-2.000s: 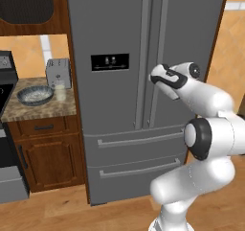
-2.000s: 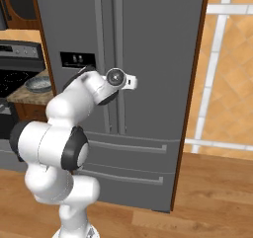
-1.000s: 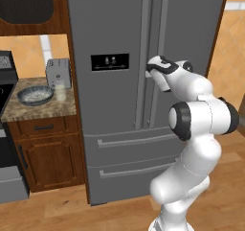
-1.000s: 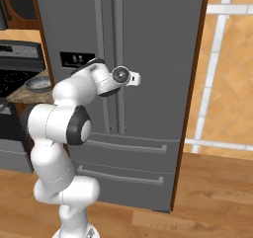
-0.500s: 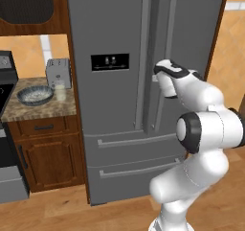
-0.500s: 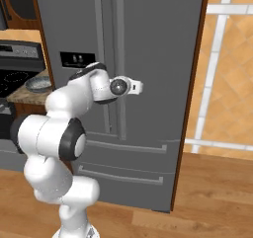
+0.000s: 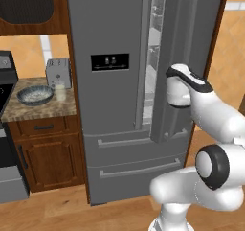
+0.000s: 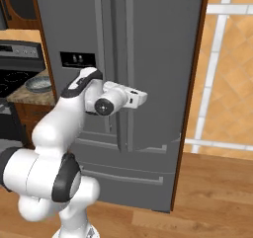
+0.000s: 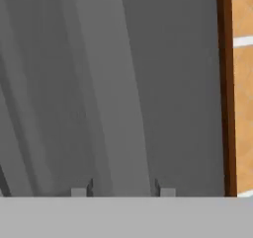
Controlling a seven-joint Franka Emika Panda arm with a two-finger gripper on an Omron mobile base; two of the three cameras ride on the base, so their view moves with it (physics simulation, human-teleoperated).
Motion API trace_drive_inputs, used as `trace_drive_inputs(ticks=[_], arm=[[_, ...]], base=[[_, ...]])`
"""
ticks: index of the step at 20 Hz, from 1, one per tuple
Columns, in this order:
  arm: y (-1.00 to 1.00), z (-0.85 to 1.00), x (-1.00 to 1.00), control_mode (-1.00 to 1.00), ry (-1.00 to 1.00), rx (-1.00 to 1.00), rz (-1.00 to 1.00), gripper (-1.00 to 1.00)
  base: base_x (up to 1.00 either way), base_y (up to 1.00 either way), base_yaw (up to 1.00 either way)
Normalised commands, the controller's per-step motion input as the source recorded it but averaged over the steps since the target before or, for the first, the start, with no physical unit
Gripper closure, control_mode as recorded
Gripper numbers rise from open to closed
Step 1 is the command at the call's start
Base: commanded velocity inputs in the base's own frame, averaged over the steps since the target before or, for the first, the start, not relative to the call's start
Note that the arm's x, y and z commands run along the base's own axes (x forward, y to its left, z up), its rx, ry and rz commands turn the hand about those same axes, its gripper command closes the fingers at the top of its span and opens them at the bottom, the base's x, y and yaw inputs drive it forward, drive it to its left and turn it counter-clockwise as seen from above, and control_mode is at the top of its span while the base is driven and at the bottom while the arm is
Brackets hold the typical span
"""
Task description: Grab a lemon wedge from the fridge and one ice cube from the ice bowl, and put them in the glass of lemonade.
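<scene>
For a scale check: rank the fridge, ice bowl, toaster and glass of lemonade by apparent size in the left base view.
1. fridge, by far the largest.
2. ice bowl, wider than the toaster.
3. toaster.
4. glass of lemonade, smallest.

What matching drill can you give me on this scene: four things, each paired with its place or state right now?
Things:
1. fridge right door
2. ice bowl
3. toaster
4. glass

Places or states:
A. at the back of the counter, against the wall
B. swung partly open, bright shelves showing in the gap
C. on the counter, just in front of the toaster
D. on the counter, left of the glass

Pairs: 1-B, 2-D, 3-A, 4-C
</scene>
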Motion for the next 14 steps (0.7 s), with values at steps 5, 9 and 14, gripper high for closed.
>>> trace_drive_inputs(ticks=[5, 9, 14], arm=[[-0.13, 1.00, -0.97, -1.00, -0.15, -0.01, -0.22, -1.00], [0.69, 1.00, -1.00, -1.00, -0.09, -0.10, -0.08, -1.00], [1.00, 1.00, -0.88, -1.00, -0.02, -0.08, -0.03, -1.00]], base=[[0.00, 0.00, 0.00], [0.00, 0.00, 0.00], [0.00, 0.00, 0.00]])
